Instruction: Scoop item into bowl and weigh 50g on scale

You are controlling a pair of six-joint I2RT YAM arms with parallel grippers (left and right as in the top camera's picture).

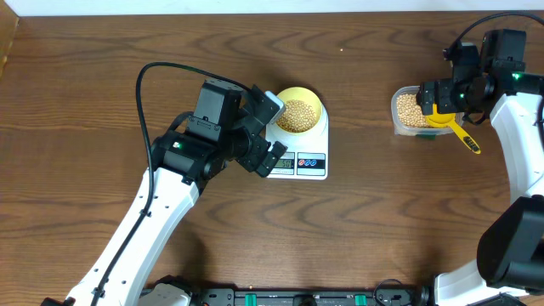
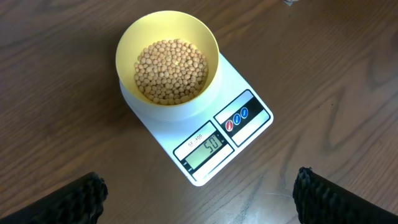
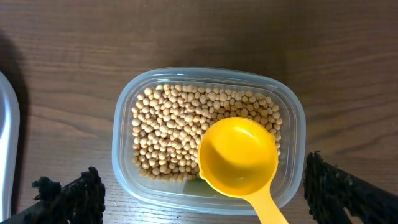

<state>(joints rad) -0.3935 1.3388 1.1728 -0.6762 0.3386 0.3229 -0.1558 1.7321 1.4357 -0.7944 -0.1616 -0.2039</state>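
Observation:
The pale yellow bowl (image 2: 126,55) stands on the white scale (image 2: 249,134) and holds a heap of beige beans (image 2: 171,71); the display reads 50. My left gripper (image 2: 199,199) hovers open just off the scale's display end, with bare wood between its fingers (image 2: 81,199). From overhead the bowl (image 1: 313,100), the scale (image 1: 316,167) and the left gripper (image 1: 274,132) sit mid-table. My right gripper (image 3: 202,180) is open over a clear tub (image 3: 121,155) of more beans (image 3: 174,130). In the tub rests an empty yellow scoop (image 3: 239,155), which nothing holds.
The tub (image 1: 398,110) and the scoop's handle (image 1: 466,138) lie at the far right, under the right gripper (image 1: 442,95). A black cable (image 1: 140,85) loops up from the left arm. The table's back edge (image 1: 255,15) runs along the top.

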